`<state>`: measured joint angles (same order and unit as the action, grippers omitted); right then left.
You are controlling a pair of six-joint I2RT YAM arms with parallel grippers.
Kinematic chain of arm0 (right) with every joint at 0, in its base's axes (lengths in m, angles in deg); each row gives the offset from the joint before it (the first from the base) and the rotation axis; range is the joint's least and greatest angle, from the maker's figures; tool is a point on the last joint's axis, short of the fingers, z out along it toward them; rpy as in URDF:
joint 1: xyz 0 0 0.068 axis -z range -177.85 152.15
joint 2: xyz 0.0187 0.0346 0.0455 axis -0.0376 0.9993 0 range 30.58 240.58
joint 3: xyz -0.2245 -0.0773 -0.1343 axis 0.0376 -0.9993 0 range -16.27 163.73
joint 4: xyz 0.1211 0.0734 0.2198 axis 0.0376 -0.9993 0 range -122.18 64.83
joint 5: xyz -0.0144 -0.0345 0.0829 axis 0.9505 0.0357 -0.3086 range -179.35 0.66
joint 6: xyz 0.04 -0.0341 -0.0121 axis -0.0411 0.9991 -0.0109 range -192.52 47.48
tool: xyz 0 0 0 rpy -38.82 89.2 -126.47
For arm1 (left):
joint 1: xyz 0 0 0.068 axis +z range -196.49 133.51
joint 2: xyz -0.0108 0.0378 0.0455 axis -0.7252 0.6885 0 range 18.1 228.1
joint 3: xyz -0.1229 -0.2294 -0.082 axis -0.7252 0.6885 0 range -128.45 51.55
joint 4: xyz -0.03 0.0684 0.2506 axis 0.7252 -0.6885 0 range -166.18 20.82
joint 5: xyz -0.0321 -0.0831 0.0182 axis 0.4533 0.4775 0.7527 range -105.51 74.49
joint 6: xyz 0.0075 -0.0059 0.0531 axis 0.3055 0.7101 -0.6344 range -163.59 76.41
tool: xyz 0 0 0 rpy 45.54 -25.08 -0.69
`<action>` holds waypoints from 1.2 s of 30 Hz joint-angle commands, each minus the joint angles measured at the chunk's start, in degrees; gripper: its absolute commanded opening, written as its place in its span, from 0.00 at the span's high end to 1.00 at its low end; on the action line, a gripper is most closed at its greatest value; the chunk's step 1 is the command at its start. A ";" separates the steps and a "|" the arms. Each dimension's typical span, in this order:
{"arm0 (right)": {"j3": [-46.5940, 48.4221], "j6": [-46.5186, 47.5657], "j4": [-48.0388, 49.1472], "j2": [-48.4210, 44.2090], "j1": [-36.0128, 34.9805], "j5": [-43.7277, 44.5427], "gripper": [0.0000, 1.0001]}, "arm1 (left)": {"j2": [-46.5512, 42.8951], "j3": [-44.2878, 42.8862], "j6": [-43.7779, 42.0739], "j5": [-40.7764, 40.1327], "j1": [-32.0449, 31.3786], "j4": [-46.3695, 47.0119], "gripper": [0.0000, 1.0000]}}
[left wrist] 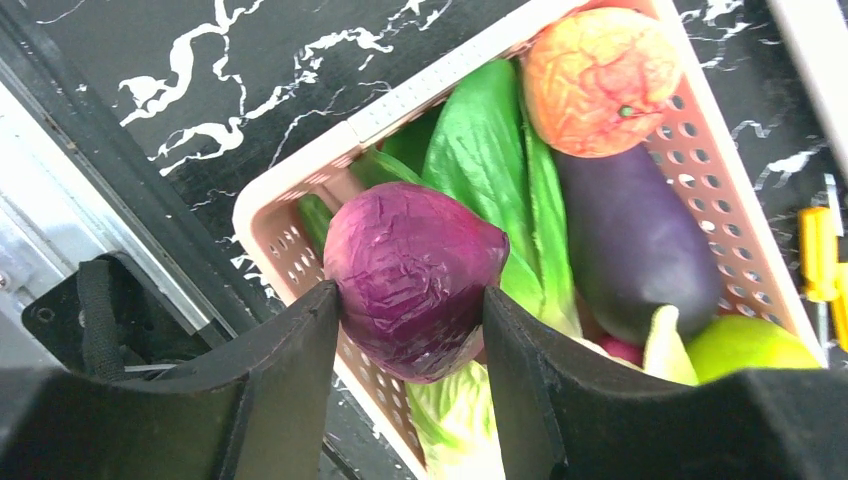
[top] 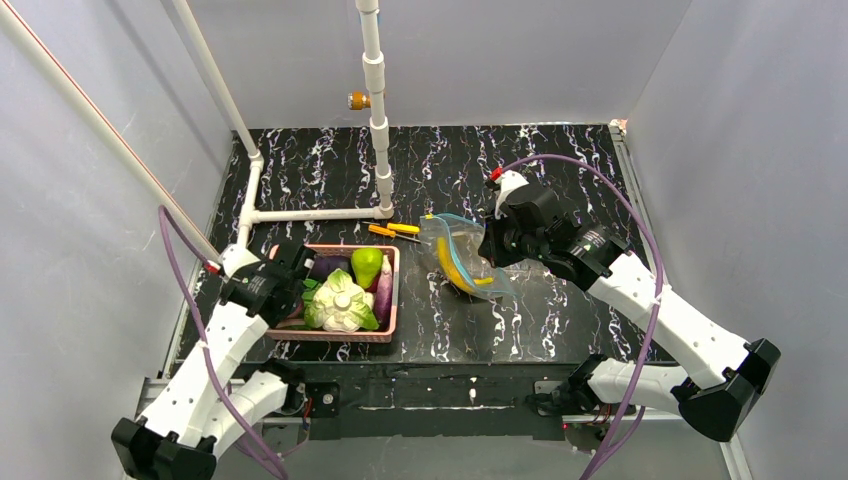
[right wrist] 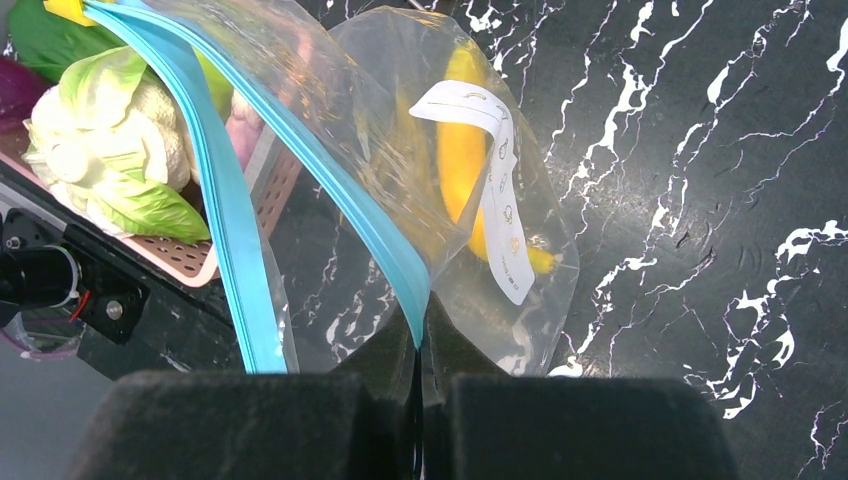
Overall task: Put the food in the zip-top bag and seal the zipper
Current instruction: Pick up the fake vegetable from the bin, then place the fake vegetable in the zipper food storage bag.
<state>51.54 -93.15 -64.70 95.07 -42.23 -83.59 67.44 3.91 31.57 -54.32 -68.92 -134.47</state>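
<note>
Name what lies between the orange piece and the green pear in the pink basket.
The dark purple eggplant, seen in the left wrist view.

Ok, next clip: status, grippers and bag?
Left gripper shut on red-purple piece at pink basket. Right gripper pinching zip-top bag by zipper, mouth open, yellow piece inside. Nothing blocking the mouth.

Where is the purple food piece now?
Left wrist view: the purple piece is gripped by the left gripper at a corner of the pink basket.
</note>
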 commanded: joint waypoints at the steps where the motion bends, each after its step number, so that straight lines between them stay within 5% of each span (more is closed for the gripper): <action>1: 0.96 0.27 1.09 -1.30 -0.09 -0.79 0.99 | -2.39 -4.11 -3.32 0.88 0.27 -1.72 0.96; 10: 3.70 0.95 0.16 0.49 -0.09 -0.54 0.99 | -8.18 -11.86 -17.89 14.94 0.29 6.20 1.00; 17: 6.02 1.43 -0.27 3.37 -0.25 -0.64 0.99 | -9.07 -16.22 -26.99 36.75 0.29 19.11 1.00; 25: 12.27 1.83 -3.32 7.87 -3.69 3.43 0.99 | 1.85 -19.84 -24.65 65.18 -1.04 33.88 1.00; 29: 14.42 1.37 -3.47 9.23 -5.11 2.56 0.99 | 3.28 -18.93 -23.08 62.81 -10.11 46.68 1.00; 36: 14.92 -0.70 -1.81 9.08 -5.36 -4.42 0.99 | 7.36 -19.28 -27.41 57.60 -17.45 48.74 1.00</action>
<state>63.89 -92.51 -68.44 104.58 -47.30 -84.35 73.80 -14.76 6.46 3.76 -85.40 -90.45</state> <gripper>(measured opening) 0.022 0.491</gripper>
